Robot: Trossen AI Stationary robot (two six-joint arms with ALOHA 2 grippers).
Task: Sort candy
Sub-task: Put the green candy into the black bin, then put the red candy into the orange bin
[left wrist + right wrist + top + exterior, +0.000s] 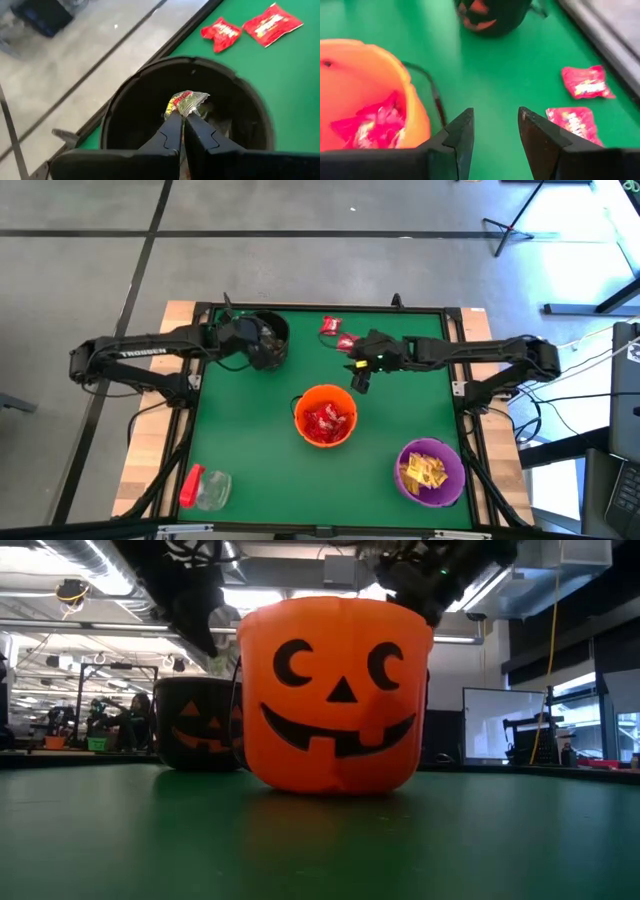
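Note:
My left gripper (182, 116) is shut on a greenish-yellow candy packet (188, 99) and hangs over the mouth of the black pumpkin bucket (150, 100) at the table's far left (268, 338). My right gripper (495, 125) stands open above the green mat with nothing between its fingers. It is between the orange bucket (365, 75) and two red candy packets (586, 81) (572, 121) that lie flat on the mat. The orange bucket (325, 415) holds red packets. The purple bucket (431, 472) holds yellow ones. My left gripper pinches the greenish packet by its near edge (181, 109) between its two fingertips. The rest of the packet sticks out past the tips. The fingers slant down from the table's left side. The packet is lifted clear, above the black bucket's opening.
A clear jar with a red cap (205, 488) lies at the near left corner. In the low view the orange bucket (335, 690) stands in front, the black one (200, 725) behind it to the left. Bare green mat lies between the buckets.

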